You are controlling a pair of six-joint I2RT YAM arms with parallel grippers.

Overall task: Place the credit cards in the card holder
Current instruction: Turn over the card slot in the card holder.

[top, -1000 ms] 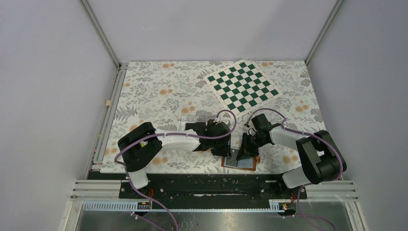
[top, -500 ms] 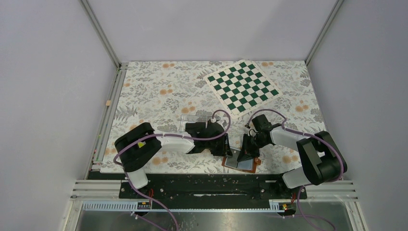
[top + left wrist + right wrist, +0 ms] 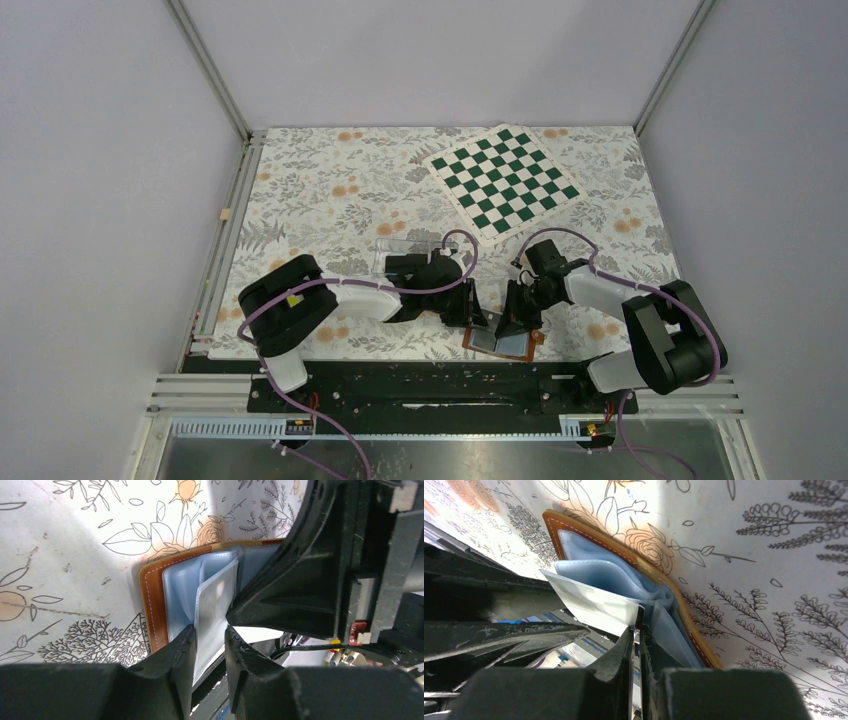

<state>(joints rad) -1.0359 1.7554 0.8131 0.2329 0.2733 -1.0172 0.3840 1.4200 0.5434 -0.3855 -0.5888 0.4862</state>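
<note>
The right gripper is seen clenched on the edge of a pale clear sleeve, its two fingers pressed almost together at the lower middle of the right wrist view. The sleeve is lifted away from the other blue-grey leaves of the card holder, whose tan stitched cover lies open on the flowered worktop.

In the left wrist view the left gripper is shown with its fingers slightly apart and another sleeve leaf in the gap. That leaf is not yet pinched. The right arm's black body fills the right of that frame.

From the top view the card holder is found at the lower middle, by the worktop's near edge, with both grippers meeting over it. A clear box is seen just above the left arm. A green chessboard lies towards the upper right.
</note>
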